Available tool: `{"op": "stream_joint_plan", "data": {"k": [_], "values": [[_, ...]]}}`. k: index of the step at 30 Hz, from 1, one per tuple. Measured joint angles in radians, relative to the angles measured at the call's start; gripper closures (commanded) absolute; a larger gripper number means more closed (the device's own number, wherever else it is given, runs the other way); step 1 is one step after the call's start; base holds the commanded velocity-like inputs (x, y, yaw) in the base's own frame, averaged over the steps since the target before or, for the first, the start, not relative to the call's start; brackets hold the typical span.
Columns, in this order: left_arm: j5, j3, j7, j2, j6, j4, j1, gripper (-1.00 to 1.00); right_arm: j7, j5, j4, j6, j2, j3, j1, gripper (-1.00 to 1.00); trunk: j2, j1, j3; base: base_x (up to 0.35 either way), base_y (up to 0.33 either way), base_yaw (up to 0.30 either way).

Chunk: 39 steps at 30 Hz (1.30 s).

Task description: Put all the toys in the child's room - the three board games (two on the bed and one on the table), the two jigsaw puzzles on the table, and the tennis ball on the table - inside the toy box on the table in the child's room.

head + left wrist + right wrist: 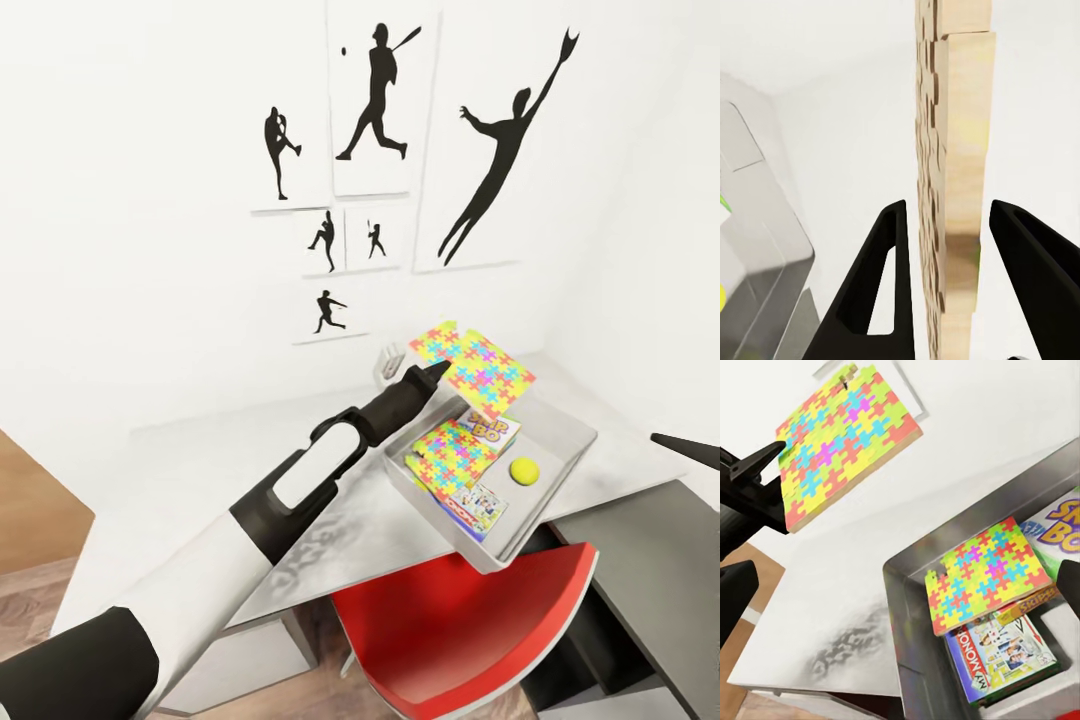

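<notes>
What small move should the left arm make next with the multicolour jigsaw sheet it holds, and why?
Probably carry the multicolour jigsaw sheet sideways over the pale grey tray-like toy box before releasing. The left gripper pinches its edge above the tabletop beside the box, not over it. The other jigsaw, game boxes and yellow-green ball already lie inside.

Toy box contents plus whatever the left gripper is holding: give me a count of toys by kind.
Board games: 2 in view, Skip-Bo and Monopoly, both in the toy box
Jigsaw puzzles: 2, one in the box, one held by the left gripper
Tennis ball: 1
Total: 5
</notes>
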<state>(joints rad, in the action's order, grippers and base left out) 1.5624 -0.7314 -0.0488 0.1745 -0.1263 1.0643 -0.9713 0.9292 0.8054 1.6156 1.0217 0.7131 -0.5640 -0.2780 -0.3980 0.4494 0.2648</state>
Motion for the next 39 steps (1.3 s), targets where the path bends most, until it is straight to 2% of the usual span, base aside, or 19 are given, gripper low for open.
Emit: {"op": "stream_joint_plan", "data": {"k": [11, 17, 30, 33, 39], "values": [[-0.001, -0.005, 0.0, 0.0, 0.007, -0.009, 0.001, 1.0, -0.001, 0.001, 0.0, 0.008, 0.0, 0.001, -0.001, -1.0, 0.0, 0.0, 0.0, 0.0, -0.015, -0.005], [0.004, -0.013, -0.003, 0.0, 0.006, -0.047, -0.001, 1.0, -0.002, 0.001, 0.0, 0.022, -0.001, 0.0, -0.002, -1.0, 0.0, 0.0, 0.0, 0.0, 0.0, -0.002], [0.069, -0.016, -0.004, 0.0, -0.012, -0.097, -0.025, 1.0, -0.002, 0.002, 0.0, 0.022, 0.001, 0.0, -0.008, -1.0, 0.0, 0.0, 0.013, 0.0, 0.0, 0.0], [0.084, -0.018, -0.004, 0.0, -0.015, -0.113, -0.034, 1.0, -0.051, 0.002, 0.0, 0.022, 0.001, 0.001, -0.012, -1.0, 0.0, 0.0, 0.018, 0.0, 0.0, 0.0], [0.09, -0.018, -0.004, 0.0, -0.024, -0.137, -0.037, 1.0, -0.081, 0.004, 0.0, 0.022, 0.001, 0.002, -0.013, -1.0, 0.0, 0.0, 0.028, 0.0, 0.0, 0.0]]}}
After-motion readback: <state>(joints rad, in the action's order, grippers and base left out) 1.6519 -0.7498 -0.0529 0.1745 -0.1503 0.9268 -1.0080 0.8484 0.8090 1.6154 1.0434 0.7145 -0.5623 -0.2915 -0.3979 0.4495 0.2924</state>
